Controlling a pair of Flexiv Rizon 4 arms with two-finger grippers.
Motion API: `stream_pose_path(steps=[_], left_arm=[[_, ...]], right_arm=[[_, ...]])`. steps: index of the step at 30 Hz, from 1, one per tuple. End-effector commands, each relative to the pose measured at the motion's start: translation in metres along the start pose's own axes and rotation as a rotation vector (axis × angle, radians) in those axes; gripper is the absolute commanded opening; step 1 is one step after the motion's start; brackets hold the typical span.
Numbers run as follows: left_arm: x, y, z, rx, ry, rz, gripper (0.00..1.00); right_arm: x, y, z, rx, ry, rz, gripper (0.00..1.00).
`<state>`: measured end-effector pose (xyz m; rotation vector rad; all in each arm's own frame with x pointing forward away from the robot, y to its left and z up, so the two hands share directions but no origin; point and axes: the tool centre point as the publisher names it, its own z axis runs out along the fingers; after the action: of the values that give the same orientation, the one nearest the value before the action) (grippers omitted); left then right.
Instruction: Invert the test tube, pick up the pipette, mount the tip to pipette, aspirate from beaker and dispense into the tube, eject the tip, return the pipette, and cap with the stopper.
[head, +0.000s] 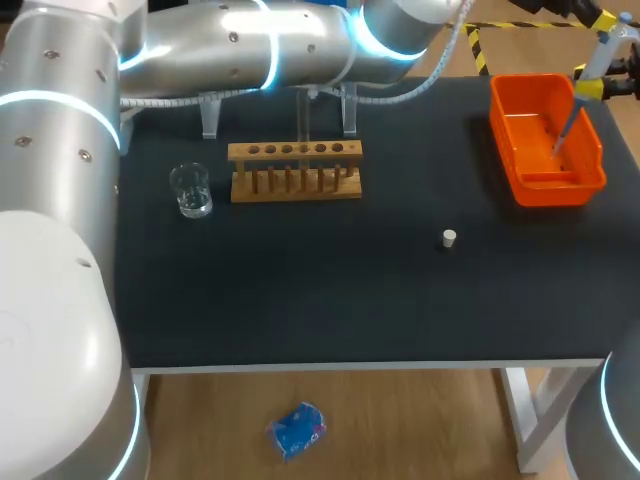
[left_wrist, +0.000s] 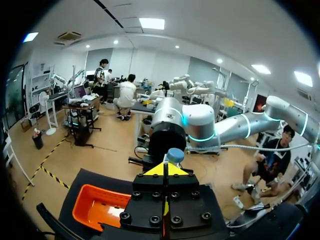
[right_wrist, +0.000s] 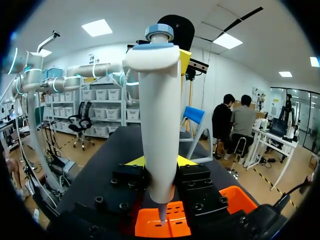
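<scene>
My right gripper (head: 590, 88) (right_wrist: 159, 165) is shut on the white pipette (head: 597, 60) (right_wrist: 157, 115) and holds it upright over the orange bin (head: 545, 140) (right_wrist: 235, 197). The pipette's narrow end points down into the bin. My left arm crosses the back of the table. Its gripper (head: 604, 18) (left_wrist: 165, 172) is shut and empty, with its yellow tips right at the pipette's blue top (left_wrist: 175, 155) (right_wrist: 159, 32). The wooden tube rack (head: 295, 172), the glass beaker (head: 190, 190) and the small white stopper (head: 449, 238) stand apart on the black table.
A grey-white stand (head: 210, 115) sits behind the rack under my left arm. The orange bin (left_wrist: 97, 210) lies at the back right corner, near the table's edge. Bare black mat (head: 300, 290) fills the front half.
</scene>
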<state>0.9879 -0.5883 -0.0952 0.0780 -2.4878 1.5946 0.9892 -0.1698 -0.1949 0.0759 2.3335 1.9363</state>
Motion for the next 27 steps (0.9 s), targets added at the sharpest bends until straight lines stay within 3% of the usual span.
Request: stream_pose_path(steps=[1, 20, 27], left_arm=[[-0.001, 0.014, 0.011, 0.006, 0.004, -0.002, 0.00], [-0.001, 0.019, 0.012, 0.005, 0.006, -0.005, 0.00], [0.000, 0.006, 0.005, -0.003, -0.015, 0.025, 0.00]], right_arm=[[-0.002, 0.012, -0.001, 0.003, 0.001, 0.000, 0.00], [-0.002, 0.012, -0.001, 0.003, 0.001, 0.000, 0.00], [-0.002, 0.012, -0.001, 0.003, 0.001, 0.000, 0.00]])
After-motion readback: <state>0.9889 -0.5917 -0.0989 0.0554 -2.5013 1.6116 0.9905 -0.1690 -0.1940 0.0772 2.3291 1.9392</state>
